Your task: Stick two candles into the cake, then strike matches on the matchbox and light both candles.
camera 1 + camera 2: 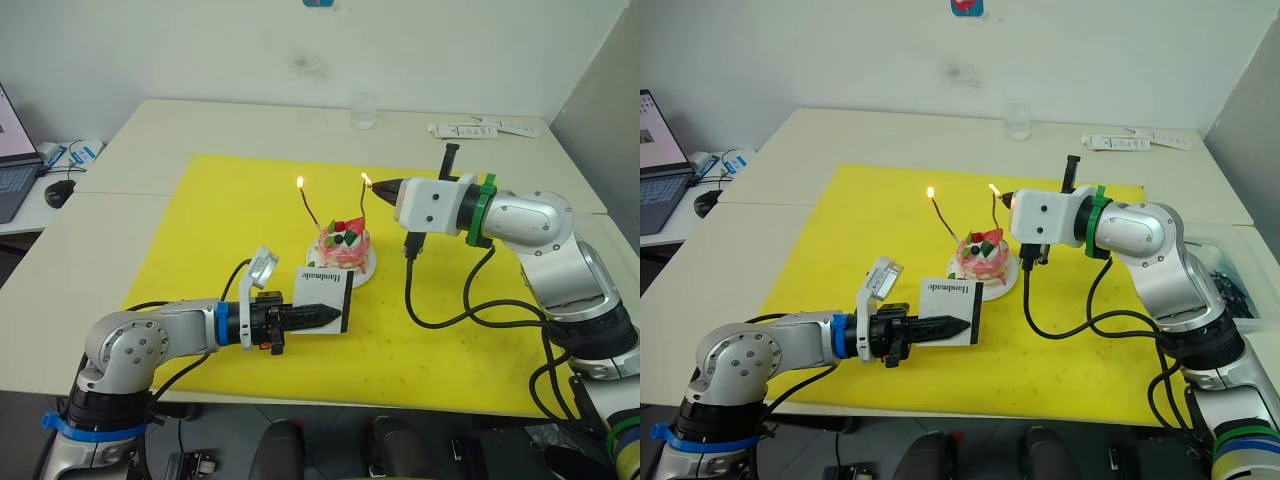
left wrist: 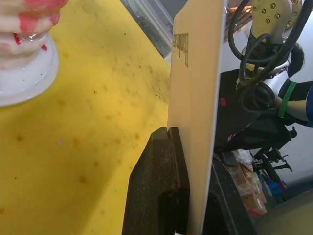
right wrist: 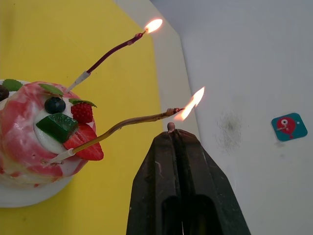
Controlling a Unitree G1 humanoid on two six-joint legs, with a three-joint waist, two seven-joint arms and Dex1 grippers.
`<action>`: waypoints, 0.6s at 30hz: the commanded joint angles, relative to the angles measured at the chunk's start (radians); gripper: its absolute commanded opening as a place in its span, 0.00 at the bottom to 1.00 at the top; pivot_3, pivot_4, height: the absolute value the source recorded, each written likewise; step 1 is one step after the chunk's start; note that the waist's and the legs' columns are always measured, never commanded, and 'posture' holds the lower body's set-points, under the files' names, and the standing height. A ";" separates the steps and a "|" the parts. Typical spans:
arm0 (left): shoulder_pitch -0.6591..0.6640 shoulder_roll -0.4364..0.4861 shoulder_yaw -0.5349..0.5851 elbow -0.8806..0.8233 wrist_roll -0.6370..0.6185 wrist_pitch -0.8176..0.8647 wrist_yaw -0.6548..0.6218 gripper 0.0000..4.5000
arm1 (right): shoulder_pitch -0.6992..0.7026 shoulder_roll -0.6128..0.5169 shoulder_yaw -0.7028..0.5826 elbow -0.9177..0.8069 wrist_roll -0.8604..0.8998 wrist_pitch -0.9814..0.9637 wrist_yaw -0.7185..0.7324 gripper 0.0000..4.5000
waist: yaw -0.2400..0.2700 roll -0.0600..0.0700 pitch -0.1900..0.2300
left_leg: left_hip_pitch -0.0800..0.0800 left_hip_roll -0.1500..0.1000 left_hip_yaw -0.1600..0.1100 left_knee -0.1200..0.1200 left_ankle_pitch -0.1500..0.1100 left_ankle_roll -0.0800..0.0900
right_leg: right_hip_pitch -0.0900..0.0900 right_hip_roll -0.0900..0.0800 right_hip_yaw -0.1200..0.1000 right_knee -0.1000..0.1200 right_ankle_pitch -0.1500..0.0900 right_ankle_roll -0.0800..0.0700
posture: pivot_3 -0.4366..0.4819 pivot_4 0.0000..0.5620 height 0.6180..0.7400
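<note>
Nearest the head camera, the left gripper (image 1: 335, 314) was clamped on the matchbox (image 1: 322, 291), holding it upright on edge just in front of the cake (image 1: 344, 246), apart from the white plate (image 1: 366, 270). Both candles stood in the cake and both burned: the left candle (image 1: 307, 207) leaned away to the robot's left, the right candle (image 1: 364, 200) arched toward the right gripper (image 1: 376, 187), whose closed fingers pinched a match (image 3: 170, 127) with its tip at that candle's flame. Wide bare stretches of the yellow mat (image 1: 220, 220) lay to the left of the cake and along the near edge, with cream table (image 1: 150, 130) beyond it at the left, right and back; a clear glass (image 1: 363, 111) stood well back near the wall, and a laptop (image 1: 15, 160) sat off the far left edge. From the left wrist, the matchbox's lettering showed edge-on, flat against one finger (image 2: 156, 186). From the right wrist, the strawberry and berries on top showed clearly, as did the match's stub poking from the shut fingertips.
</note>
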 commanded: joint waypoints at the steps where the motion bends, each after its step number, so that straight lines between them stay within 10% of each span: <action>1: -0.014 -0.008 0.002 -0.035 -0.023 0.000 0.000 0.00 | -0.018 -0.009 -0.026 -0.018 -0.008 -0.013 -0.001 0.01 | 0.000 0.000 0.000 | 0.000 0.000 0.000 0.000 0.000 0.000 | 0.000 0.000 0.000 0.000 0.000 0.000 | 0.48 0.27 1.00; 10: -0.010 -0.027 -0.003 -0.040 -0.026 0.000 0.011 0.00 | 0.180 -0.116 -0.154 -0.139 0.022 0.100 0.012 0.01 | 0.010 0.000 0.000 | 0.000 0.000 0.000 0.000 0.000 0.000 | 0.000 -0.001 0.000 -0.001 0.000 0.000 | 0.48 0.27 1.00; 18: 0.000 -0.057 -0.024 -0.044 -0.012 -0.008 0.025 0.00 | 0.560 -0.157 -0.568 -0.251 0.034 0.363 -0.067 0.01 | 0.022 0.000 0.000 | 0.000 -0.001 0.000 0.000 0.000 0.000 | 0.001 -0.001 0.000 -0.001 -0.002 0.003 | 0.48 0.27 1.00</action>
